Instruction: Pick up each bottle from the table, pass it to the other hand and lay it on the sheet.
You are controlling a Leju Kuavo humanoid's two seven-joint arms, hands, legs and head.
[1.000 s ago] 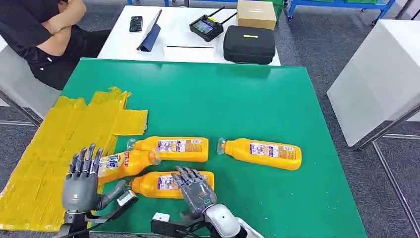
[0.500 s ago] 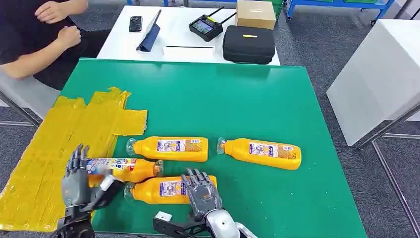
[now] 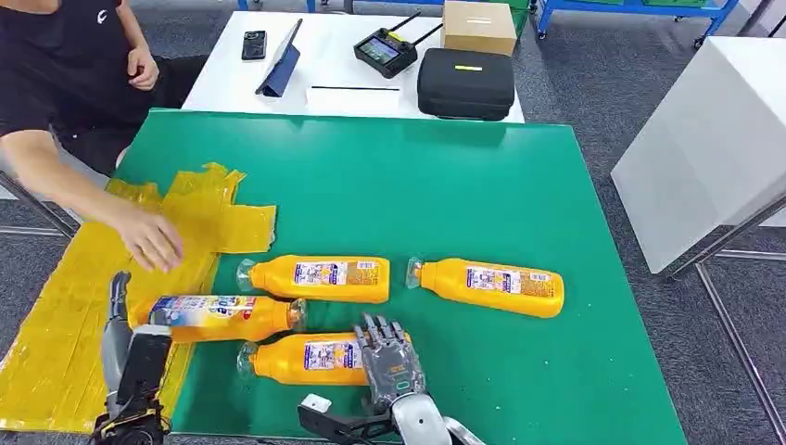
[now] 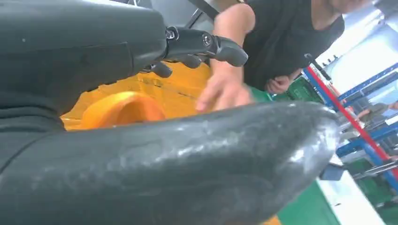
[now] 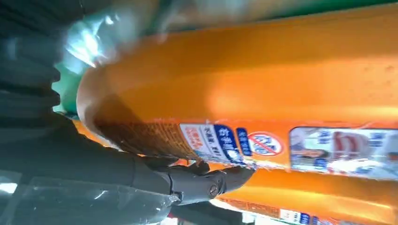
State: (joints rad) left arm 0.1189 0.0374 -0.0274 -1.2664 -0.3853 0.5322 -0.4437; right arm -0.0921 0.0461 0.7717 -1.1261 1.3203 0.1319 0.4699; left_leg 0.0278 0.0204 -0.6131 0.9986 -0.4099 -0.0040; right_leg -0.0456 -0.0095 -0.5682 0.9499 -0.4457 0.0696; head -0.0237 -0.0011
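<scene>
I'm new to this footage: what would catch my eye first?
Four orange bottles lie on the green table, the far right bottle apart. The right hand rests on the nearest bottle. A person's hand reaches over the yellow sheet, near the left hand.

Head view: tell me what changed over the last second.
The left robot hand laid its bottle flat, partly on the yellow sheet, let go and pulled back. The right robot hand settled onto the nearest bottle, which shifted slightly. A person's hand reached onto the sheet. The other two bottles and the white table's items stayed put.
</scene>
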